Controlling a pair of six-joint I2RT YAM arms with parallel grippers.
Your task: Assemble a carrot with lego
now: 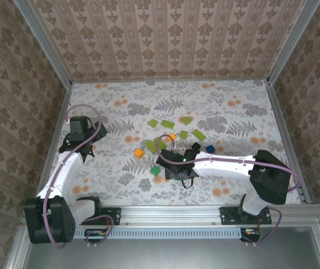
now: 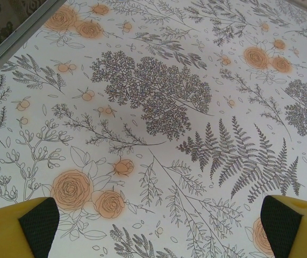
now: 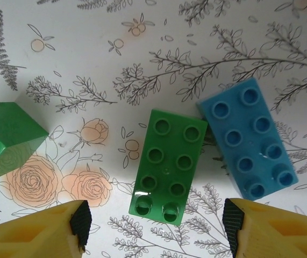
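— Lego (image 1: 198, 134) is scattered loose mid-bench (image 1: 232, 112). A dark green brick (image 3: 168, 164) is straddled by the right fingers (image 3: 80, 220), held apart and clear of it. Left fingers (image 2: 37, 223) are spread wide over bare bench.
— What could be spoiled?
— The blue brick (image 3: 247, 140), just beside it, could be caught and the green one twisted.

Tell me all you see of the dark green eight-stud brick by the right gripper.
The dark green plastic brick is glossy, with eight studs in two rows facing up. It lies flat on the flowered table cover, between the fingers of the open right gripper, untouched. Its upper corner seems to meet a blue eight-stud brick.
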